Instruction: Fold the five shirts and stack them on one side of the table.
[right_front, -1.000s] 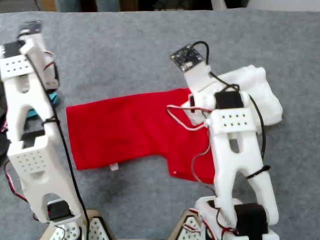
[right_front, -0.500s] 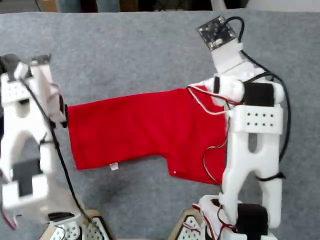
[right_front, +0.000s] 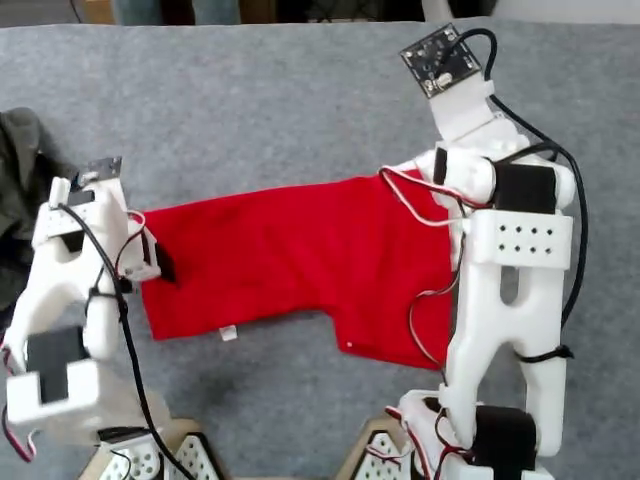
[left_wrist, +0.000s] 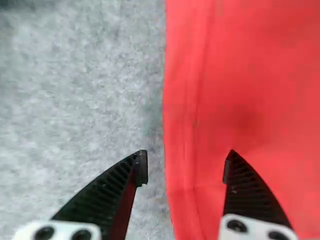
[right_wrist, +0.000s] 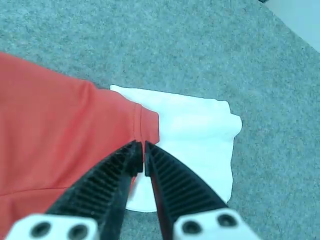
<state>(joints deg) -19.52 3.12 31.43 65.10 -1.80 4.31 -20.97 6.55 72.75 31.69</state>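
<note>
The left arm is swinging in from the desk's (right_front: 250, 100) left edge toward the cloth. This is uncovering a dark garment (right_front: 20, 150) that is lying crumpled at that edge. The right arm has risen and moved to the right, and is now hardly shifting.

The left tool (left_wrist: 186, 162) is now hanging open at the left hem of the red shirt (right_front: 290, 255). One finger is sitting over the grey desk and the other over the red cloth, so the hem is running between them, not yet pinched.

The red shirt is lying flat across the middle of the desk, already folded to a long band, with a sleeve spreading out at its right end. It is looking light, limp and thin, and it is likely to sag and drag on the felt-like desk surface, not slide. A hold is probably going best at a doubled hem or a corner, where the layers are giving the fingers some bulk to bite.

At the right end, the right tool (right_wrist: 140, 147) is pressing its fingers together with the tips at the red shirt's collar. Whether any cloth is caught between them is not showing. Just beyond the collar, a folded white shirt (right_wrist: 200, 135) is lying partly under the red shirt.
</note>
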